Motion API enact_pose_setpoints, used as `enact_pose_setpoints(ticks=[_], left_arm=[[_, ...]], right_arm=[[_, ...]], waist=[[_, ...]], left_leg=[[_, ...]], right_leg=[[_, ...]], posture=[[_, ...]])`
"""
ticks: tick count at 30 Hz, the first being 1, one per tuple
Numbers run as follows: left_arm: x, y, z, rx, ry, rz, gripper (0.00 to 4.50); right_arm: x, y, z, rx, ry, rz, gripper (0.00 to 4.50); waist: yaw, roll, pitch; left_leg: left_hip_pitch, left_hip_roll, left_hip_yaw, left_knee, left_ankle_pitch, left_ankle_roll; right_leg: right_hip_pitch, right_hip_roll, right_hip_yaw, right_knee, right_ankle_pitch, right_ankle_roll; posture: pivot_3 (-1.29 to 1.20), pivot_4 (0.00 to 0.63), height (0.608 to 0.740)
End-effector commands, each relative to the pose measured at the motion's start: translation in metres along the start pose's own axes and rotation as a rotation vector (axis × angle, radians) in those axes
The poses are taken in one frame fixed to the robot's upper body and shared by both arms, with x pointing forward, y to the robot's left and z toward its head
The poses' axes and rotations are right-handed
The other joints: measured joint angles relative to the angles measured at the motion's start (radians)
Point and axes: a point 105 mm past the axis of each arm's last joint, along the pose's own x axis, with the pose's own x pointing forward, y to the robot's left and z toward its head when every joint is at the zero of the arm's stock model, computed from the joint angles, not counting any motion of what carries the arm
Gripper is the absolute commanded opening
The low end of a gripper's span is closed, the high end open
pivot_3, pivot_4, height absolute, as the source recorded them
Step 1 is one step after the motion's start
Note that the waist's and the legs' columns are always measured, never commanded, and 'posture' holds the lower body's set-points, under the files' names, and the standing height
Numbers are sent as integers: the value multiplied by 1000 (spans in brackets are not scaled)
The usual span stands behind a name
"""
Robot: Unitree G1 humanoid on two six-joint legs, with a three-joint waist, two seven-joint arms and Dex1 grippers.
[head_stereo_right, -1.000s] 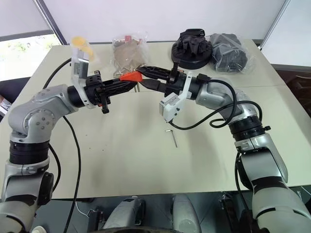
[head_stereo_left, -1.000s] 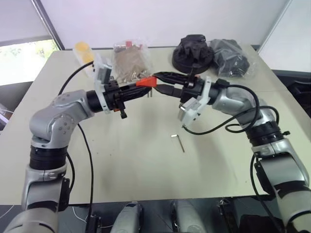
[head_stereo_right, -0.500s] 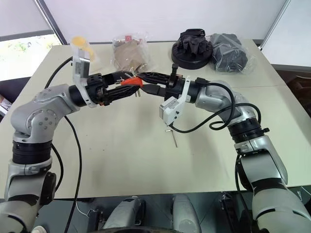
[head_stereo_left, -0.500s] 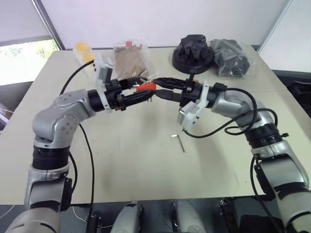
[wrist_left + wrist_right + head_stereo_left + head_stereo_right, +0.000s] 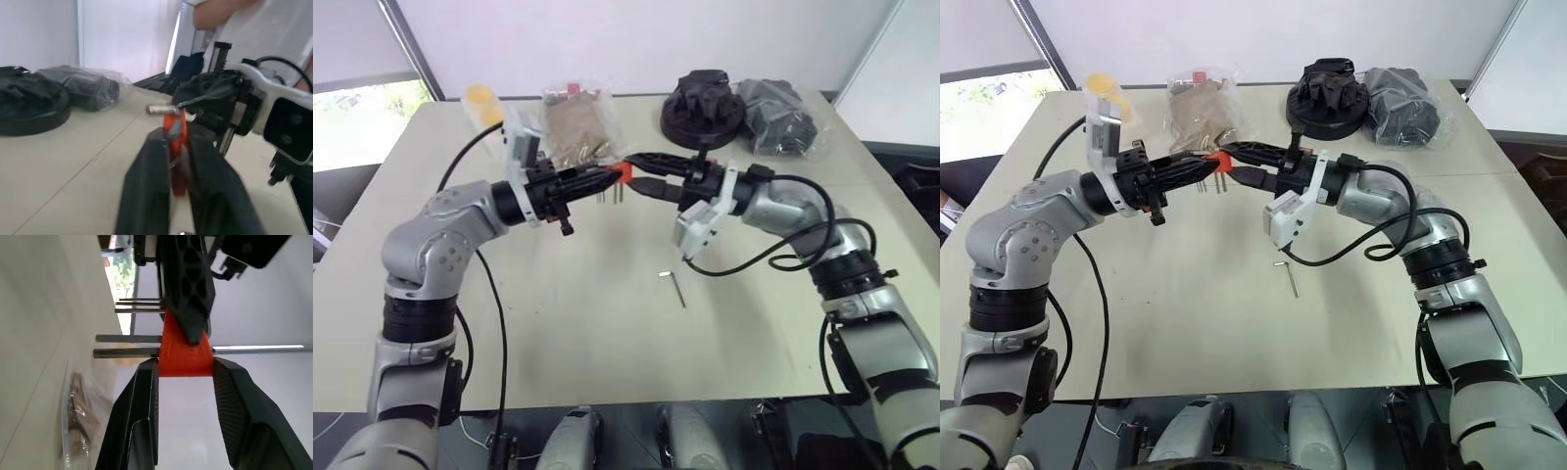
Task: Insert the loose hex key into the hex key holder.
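While both grippers clamp the hex key holder in mid-air, left gripper closed flat on it and right gripper partly closed across its end, the loose hex key lies untouched on the table below the right gripper. Insertion has not begun; the key must first be picked up. Bagged items sit on the beige tabletop beyond the grippers.

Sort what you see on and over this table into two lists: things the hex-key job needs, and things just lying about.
Job: holder, loose key, left gripper, right gripper.
Lying about: clear bag, yellow object, black disc, dark bag.
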Motion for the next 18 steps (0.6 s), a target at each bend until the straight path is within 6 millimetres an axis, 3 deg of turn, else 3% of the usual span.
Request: enact_pose_setpoints(ticks=[1,18], left_arm=[[3,-6,4,22,-14,-17,23],[6,-7,5,25,-15,-11,23]], right_arm=[[5,-17,12,-34,-57,-58,1003],[7,-20,13,-31,-59,-72,1003]], waist=[[0,0,0],[0,0,0]], left_leg=[[0,0,0,0,0,0],[0,0,0,0,0,0]], right_leg=[[0,0,0,0,0,0],[0,0,0,0,0,0]], posture=[[0,150,740],[0,150,740]])
